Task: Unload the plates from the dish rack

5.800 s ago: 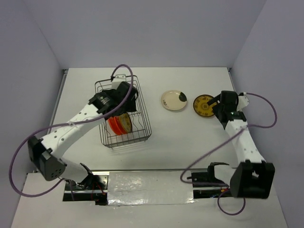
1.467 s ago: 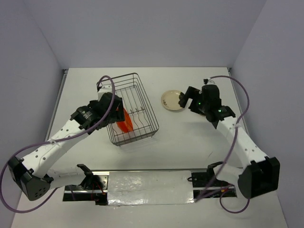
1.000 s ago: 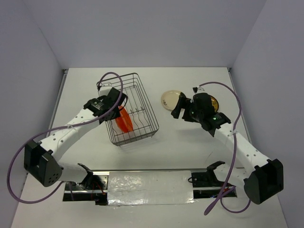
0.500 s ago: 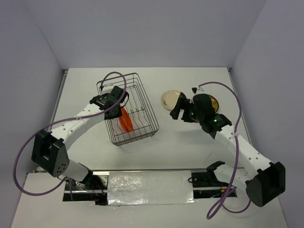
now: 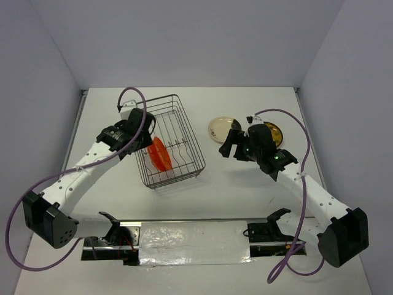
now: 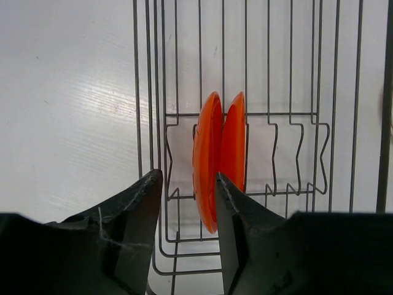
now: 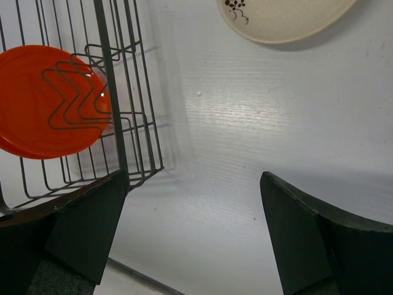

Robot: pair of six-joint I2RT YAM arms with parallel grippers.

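The left claw (image 6: 188, 178) hangs above the rack (image 6: 268, 61) with its two fingers partly spread and nothing pinched between them. Straight below it and a little ahead, two orange plates (image 6: 209, 160) stand on edge in the rack's slots, face to face and touching or nearly so. The lower rim of the nearer-left plate shows in the gap between the fingers. A strip of bare wire shows between it and the left finger (image 6: 144, 209). The right finger (image 6: 230, 215) overlaps the plates' lower edge, and whether it touches them cannot be told. To the left of this claw, beyond the rack's side wires, lies the bare white table (image 6: 67, 92).

The right claw (image 7: 196, 227) is spread wide and empty, hovering over bare table. To its left stands the corner of the rack, and through those wires an orange plate shows broadside. Ahead of it and to the right, a cream plate (image 7: 288, 18) with a dark speckled mark lies flat on the table, well apart from the rack. From above, a yellow plate (image 5: 274, 131) with a dark pattern lies behind this claw's wrist, beside the cream one and partly hidden by the arm.
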